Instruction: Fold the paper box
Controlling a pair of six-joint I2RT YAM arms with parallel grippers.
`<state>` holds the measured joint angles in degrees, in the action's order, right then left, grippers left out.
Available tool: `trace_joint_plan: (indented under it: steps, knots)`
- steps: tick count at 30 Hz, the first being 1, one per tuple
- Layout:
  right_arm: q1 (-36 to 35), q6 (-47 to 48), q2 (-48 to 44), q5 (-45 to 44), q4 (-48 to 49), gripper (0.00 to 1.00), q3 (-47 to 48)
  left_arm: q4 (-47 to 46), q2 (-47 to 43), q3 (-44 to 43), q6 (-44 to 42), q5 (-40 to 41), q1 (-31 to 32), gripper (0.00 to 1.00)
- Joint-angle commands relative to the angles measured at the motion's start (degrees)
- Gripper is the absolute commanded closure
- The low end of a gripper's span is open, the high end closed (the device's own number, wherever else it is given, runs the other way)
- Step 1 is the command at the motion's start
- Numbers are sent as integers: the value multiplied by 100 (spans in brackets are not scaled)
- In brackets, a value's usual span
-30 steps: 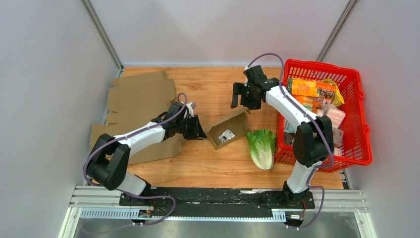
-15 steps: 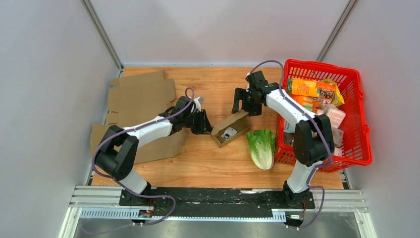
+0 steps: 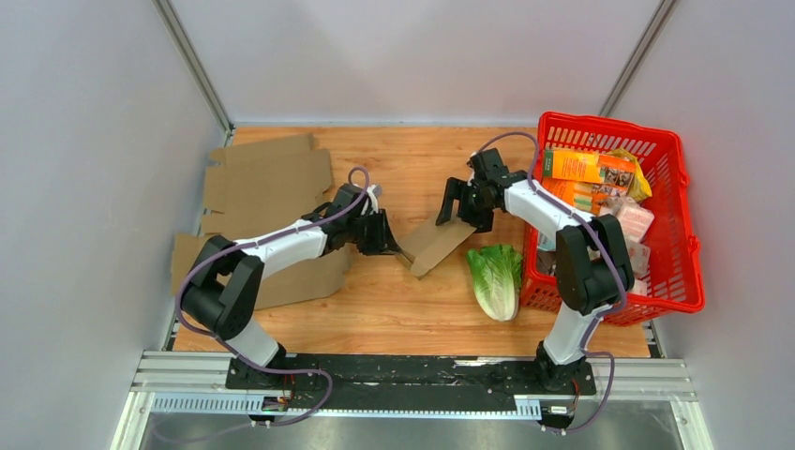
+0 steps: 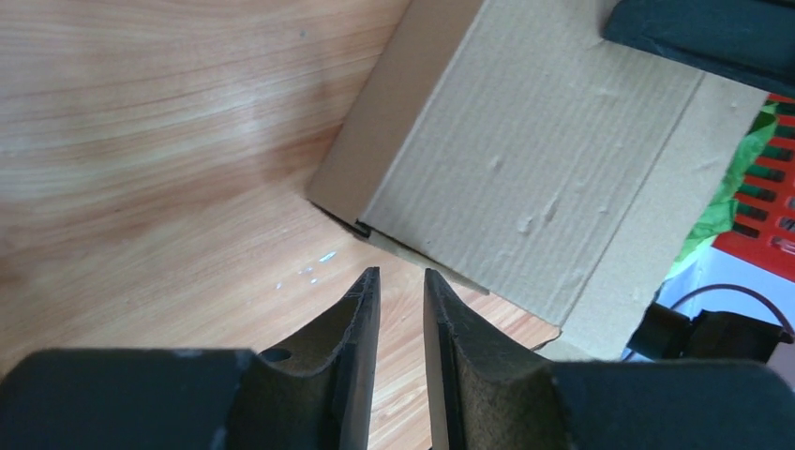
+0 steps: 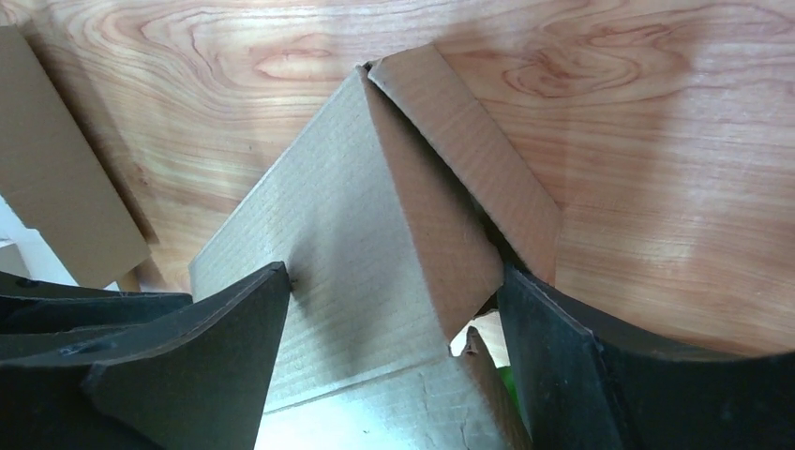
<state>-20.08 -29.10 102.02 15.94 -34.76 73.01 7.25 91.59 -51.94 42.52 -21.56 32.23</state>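
The paper box (image 3: 437, 242) lies centre frame, long axis lower left to upper right; left gripper (image 4: 400, 274), narrowly parted and empty, faces its lower-left corner; right gripper (image 3: 457, 208), spread wide, straddles the opposite end, apparently unclamped

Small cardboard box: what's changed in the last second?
The right gripper came down over the box, jaws open astride it; the box, open before, now looks shut. The left gripper slid right to the box's corner, holding nothing. Lettuce, red basket and flat cardboard stayed put.
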Motion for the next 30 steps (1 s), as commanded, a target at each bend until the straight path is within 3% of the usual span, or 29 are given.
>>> trace_joint_plan:
  steps: [1, 9, 13, 16, 22, 30]
  knots:
    - [-128, 439, -323, -503, -188, 14, 283, 426, -588, 52, -525, 407, 12, 67]
    - [-137, 1266, -446, -1470, -1199, 4, 837, 1227, -1381, -324, -1045, -75, 11, 50]
    - [-111, 1495, -244, -1736, -1252, 0, 1048, 1016, -881, -904, -904, -550, 283, 50]
    - [-23, 1486, -24, -1682, -1252, 0, 1127, 963, -354, -1484, -825, -647, 573, 55]
    - [48, 1434, -76, -1060, -858, 12, 645, 498, 543, -1802, -473, -920, 846, 61]
    - [21, 1039, -59, -189, 92, 31, -67, 734, 720, -1345, -762, -95, 803, 65]
